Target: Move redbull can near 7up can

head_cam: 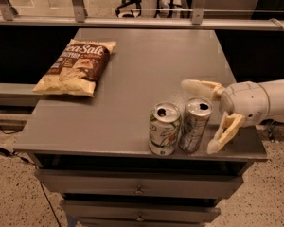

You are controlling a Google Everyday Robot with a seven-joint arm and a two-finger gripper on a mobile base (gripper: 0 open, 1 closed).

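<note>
The redbull can (195,124), slim and silver-grey, stands upright near the table's front right edge. The 7up can (164,128), wider, white with green markings, stands right beside it on its left, nearly touching. My gripper (204,113) is just right of the redbull can, with its fingers spread wide apart: one finger (201,87) points left behind the can, the other (223,135) hangs down toward the table edge. Neither finger touches the can.
A brown and yellow chip bag (76,67) lies at the table's (132,70) back left. The table has drawers below its front edge. A railing runs behind the table, and a cable hangs at the far right.
</note>
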